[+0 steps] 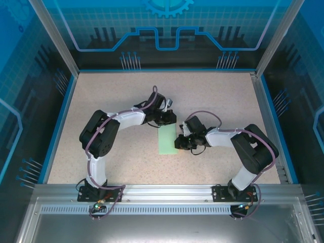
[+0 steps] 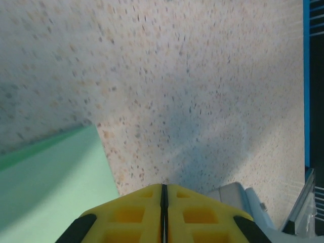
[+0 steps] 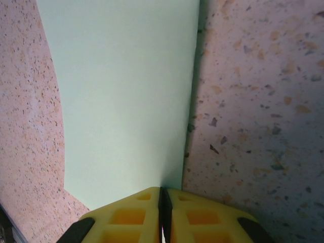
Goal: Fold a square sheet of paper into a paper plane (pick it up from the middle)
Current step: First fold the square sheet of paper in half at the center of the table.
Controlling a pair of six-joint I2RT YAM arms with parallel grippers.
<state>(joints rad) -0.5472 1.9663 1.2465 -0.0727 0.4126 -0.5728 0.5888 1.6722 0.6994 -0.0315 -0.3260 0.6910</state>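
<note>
The right gripper sits nearest the arm bases. It reaches in from the right, low over the speckled tabletop, with its tip at the right-hand long edge of the sheet of paper. From its own wrist camera the two yellow jaws are pressed together, with only a thin dark seam between them. The pale green paper stretches away from that seam, and its straight right edge runs directly up to the tips and throws a narrow shadow on the tabletop. Whether the edge is nipped between the jaws or only lies against them, I cannot tell.

From above, the paper lies near the middle of the tabletop, between the two grippers. It shows as a narrow upright strip, longer than it is wide.

Farther back, the left gripper comes in from the left and ends at the far end of the strip. In the left wrist view its yellow jaws are likewise squeezed together with nothing between them. One corner of the paper lies just to their left, apart from the tips, and bare tabletop spreads ahead to a blue rim
</note>
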